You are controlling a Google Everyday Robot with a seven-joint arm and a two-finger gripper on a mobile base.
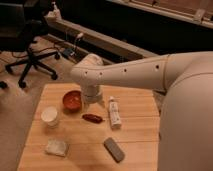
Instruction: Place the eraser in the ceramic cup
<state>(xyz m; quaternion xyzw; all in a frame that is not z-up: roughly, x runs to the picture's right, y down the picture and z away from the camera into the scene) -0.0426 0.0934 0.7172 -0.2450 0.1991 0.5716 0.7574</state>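
Office-like lab: swivel chair point(30, 52) beyond gripper point(93, 102), leftward; cables point(67, 50) on carpet point(15, 112) behind it; gripper hangs over wooden surface point(140, 102).

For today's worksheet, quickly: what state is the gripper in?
The gripper: part open; it hangs between bowl and tube, apart from the eraser.

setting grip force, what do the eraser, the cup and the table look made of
The eraser looks like matte dark grey rubber: dull, no shine, though plastic is possible. The ceramic cup looks like glazed white ceramic: smooth, evenly pale. The table looks like finished wood, with plank lines. The gripper hangs beside the red bowl, away from both.
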